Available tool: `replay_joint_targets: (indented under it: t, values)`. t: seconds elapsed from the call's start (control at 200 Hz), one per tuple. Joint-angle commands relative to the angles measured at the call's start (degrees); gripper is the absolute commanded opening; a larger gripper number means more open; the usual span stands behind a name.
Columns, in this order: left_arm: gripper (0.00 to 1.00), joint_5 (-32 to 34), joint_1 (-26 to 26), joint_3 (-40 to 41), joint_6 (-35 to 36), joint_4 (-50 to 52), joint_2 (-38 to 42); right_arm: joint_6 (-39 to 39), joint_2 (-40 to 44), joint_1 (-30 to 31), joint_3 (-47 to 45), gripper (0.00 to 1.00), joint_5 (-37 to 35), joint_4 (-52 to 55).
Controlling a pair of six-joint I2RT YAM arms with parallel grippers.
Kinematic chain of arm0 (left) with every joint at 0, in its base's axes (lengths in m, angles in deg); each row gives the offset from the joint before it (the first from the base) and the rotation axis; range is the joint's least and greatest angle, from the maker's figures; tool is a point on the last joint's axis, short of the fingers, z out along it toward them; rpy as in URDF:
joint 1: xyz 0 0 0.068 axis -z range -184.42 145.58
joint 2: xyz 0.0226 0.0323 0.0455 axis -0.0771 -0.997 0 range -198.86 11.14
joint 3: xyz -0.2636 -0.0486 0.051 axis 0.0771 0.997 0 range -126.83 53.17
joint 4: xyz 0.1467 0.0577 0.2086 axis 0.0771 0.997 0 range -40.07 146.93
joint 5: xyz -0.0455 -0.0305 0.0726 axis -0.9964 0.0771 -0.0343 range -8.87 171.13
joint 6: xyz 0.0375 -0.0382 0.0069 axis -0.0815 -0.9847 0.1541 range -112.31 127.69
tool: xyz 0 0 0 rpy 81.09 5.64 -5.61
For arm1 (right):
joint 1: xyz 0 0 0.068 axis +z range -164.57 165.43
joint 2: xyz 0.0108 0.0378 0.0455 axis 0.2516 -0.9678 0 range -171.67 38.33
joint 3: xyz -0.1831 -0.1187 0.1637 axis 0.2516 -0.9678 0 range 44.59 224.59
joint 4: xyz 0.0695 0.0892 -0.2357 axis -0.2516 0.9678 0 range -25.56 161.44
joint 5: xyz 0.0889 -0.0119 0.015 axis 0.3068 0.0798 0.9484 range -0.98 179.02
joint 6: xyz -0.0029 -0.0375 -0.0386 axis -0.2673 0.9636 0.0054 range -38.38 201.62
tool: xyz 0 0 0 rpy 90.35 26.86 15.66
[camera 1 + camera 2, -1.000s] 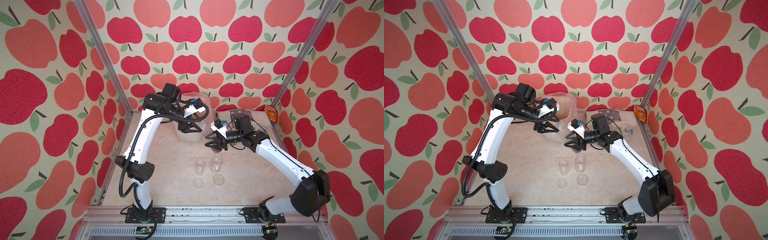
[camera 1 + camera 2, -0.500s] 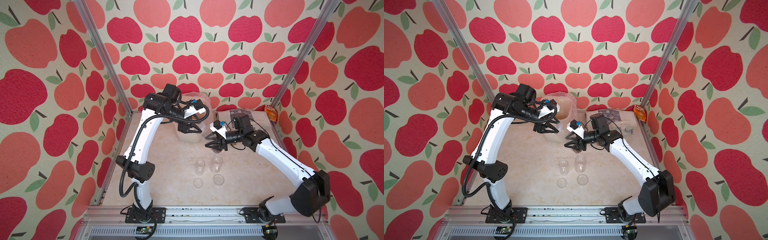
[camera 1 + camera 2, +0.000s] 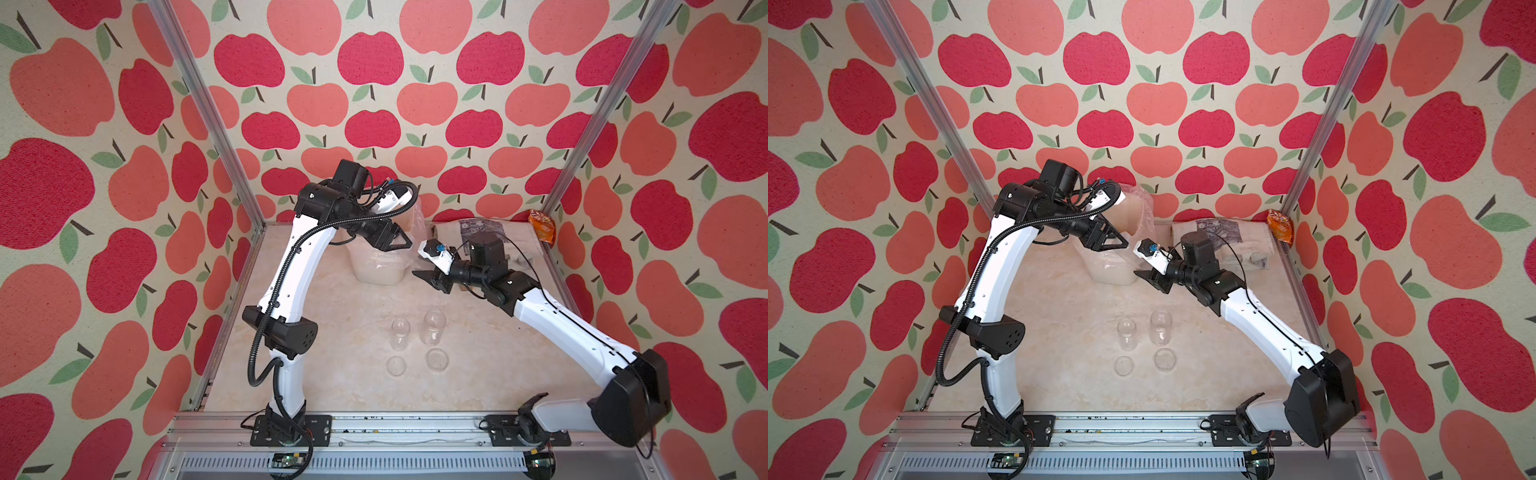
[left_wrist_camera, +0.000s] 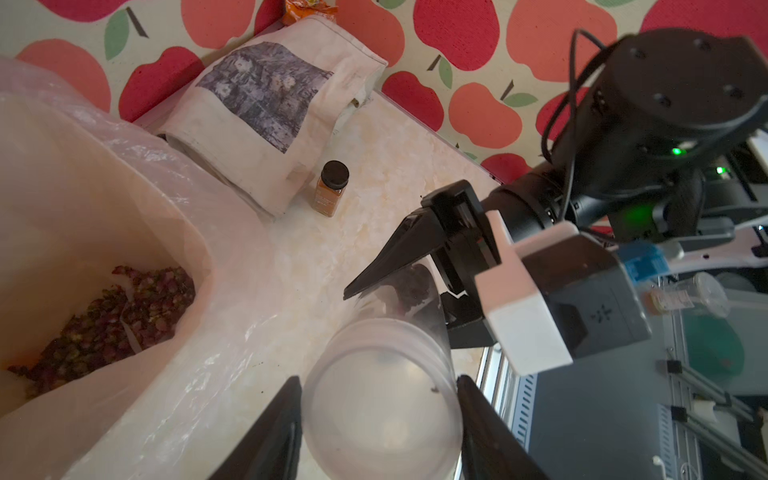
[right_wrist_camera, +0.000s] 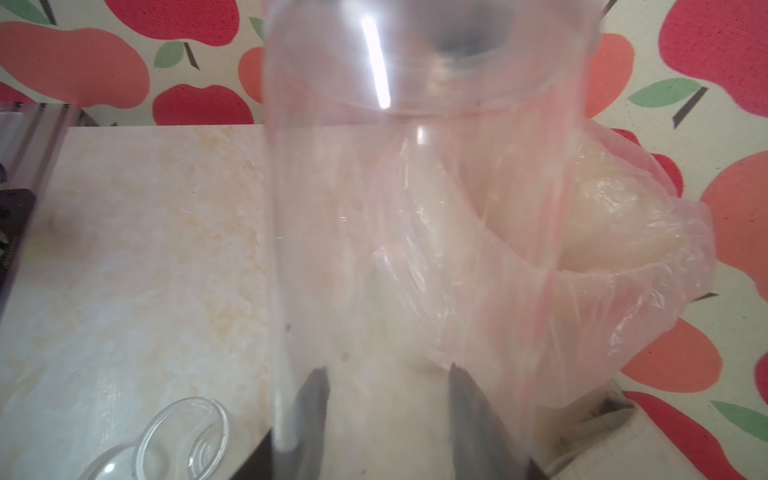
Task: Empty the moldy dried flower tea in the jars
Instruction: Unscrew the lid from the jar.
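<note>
Done so far: two empty jars (image 3: pixel 400 332) are standing upright in the middle of the surface (image 3: pixel 340 374), with their lids (image 3: pixel 395 365) lying flat just in front of them.
Bin: the bag-lined white bin (image 3: pixel 376 272) is already holding a heap of dried flower tea (image 4: pixel 108 320).
Third jar: the third jar (image 5: pixel 415 228) is hanging off the surface between the two arms, just beside the bin. Its last tea (image 4: pixel 411 286) is sitting dark at the far end.
Right end effector (image 3: pixel 426 279): it is clenching the third jar's body.
Left end effector (image 3: pixel 402 243): its fingers are pressing on both sides of that jar's lid (image 4: pixel 382 399) and seem to be grasping it. The lid is not yet off.
Progress: I am judging roughly two thirds done.
Left to do: freeing the lid, tipping the last tea into the bin, and setting the jar down.
</note>
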Motion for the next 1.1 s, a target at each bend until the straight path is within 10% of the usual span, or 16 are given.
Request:
replay_joint_targets:
  t: [0.0, 0.265, 0.635, 0.876, 1.096]
  values:
    - [0.07, 5.18, 0.45, -1.55, -20.54, -4.69, -1.22, 7.2, 1.58, 3.61, -1.59, 0.0, -6.54, -7.94]
    - [0.26, 4.57, 0.89, 1.09, -24.99, -6.4, 0.32, 6.31, 1.76, 4.86, -2.88, 0.0, -6.28, -10.3]
    - [0.97, 6.48, -0.07, 3.76, -6.92, -11.4, 7.53, -1.06, 3.07, 2.43, -2.53, 0.0, 6.27, -6.06]
    - [0.97, -7.07, -1.04, 15.57, 21.29, -9.72, 16.45, -10.61, 3.14, -3.16, -0.29, 0.0, 26.86, -3.1]
    - [0.94, -11.98, -1.07, 20.02, 29.99, -8.02, 18.21, -10.43, 2.32, -3.82, 1.44, 0.0, 33.48, 1.15]
